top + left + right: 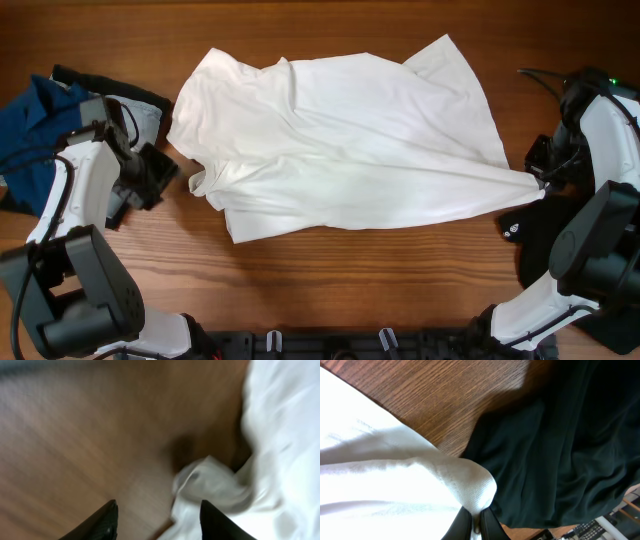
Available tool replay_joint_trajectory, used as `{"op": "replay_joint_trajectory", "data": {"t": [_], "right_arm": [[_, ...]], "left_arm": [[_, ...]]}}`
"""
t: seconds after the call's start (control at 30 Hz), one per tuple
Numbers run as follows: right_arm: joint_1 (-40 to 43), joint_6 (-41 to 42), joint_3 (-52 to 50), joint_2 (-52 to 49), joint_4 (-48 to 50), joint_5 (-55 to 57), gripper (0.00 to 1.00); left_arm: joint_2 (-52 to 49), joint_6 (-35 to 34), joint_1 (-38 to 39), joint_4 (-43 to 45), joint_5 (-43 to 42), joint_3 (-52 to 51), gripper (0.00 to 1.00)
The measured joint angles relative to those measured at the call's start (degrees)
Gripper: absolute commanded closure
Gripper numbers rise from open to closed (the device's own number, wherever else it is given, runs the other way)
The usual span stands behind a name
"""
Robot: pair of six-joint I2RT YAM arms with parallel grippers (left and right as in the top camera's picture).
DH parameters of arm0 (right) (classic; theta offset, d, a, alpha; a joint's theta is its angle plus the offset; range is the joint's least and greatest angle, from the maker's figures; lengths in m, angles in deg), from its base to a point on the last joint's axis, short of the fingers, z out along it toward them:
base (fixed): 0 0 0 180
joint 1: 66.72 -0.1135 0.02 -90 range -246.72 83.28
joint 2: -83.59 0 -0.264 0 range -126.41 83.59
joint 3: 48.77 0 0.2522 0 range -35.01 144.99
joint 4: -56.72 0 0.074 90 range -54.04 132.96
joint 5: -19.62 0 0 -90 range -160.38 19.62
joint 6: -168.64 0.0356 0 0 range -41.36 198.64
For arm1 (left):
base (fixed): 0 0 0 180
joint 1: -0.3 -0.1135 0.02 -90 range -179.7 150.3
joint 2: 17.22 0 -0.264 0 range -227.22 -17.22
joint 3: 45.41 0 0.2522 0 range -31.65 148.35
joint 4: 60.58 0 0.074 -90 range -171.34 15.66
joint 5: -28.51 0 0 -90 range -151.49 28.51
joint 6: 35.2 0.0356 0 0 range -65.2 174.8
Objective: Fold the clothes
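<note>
A large white T-shirt lies crumpled across the middle of the table, no print showing. My right gripper is shut on the shirt's right corner, stretching the cloth to a point. My left gripper is open and empty just left of the shirt's left edge; its fingers hover over bare wood beside a bunched white fold. The left wrist view is blurred. A blue garment lies at the far left and a black garment at the right under the right arm.
The table is brown wood. A pale and black piece of clothing lies with the blue one at the left. The arm bases stand along the front edge.
</note>
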State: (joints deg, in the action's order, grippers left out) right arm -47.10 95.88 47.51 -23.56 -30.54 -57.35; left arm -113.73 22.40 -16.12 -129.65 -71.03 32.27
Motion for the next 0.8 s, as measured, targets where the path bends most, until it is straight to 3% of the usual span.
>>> {"op": "replay_joint_trajectory", "data": {"t": [0.13, 0.37, 0.53, 0.57, 0.63, 0.67, 0.8], "right_arm": [[0.0, -0.2, 0.0, 0.0, 0.5, -0.2, 0.96], [0.0, -0.4, 0.0, 0.0, 0.5, -0.4, 0.96], [0.0, -0.4, 0.0, 0.0, 0.4, -0.4, 0.96], [0.0, -0.4, 0.0, 0.0, 0.4, -0.4, 0.96], [0.0, -0.5, 0.0, 0.0, 0.5, -0.5, 0.96], [0.0, -0.6, 0.0, 0.0, 0.5, -0.6, 0.96], [0.0, -0.6, 0.0, 0.0, 0.4, -0.6, 0.96]], "left_arm": [[0.0, 1.9, 3.1, -5.3, -1.6, -0.8, 0.51], [-0.1, 2.5, 11.7, 6.3, -2.4, -11.0, 0.49], [0.0, 1.7, 17.7, 8.3, -2.6, -13.9, 0.46], [0.0, 1.6, 18.9, 8.2, -2.6, -13.9, 0.50], [0.0, 0.9, 20.9, 8.2, -2.6, -14.1, 0.86], [0.0, 0.4, 21.6, 8.1, -2.8, -14.3, 0.96], [0.0, -0.3, 23.4, 4.0, -5.6, -15.8, 0.96]]}}
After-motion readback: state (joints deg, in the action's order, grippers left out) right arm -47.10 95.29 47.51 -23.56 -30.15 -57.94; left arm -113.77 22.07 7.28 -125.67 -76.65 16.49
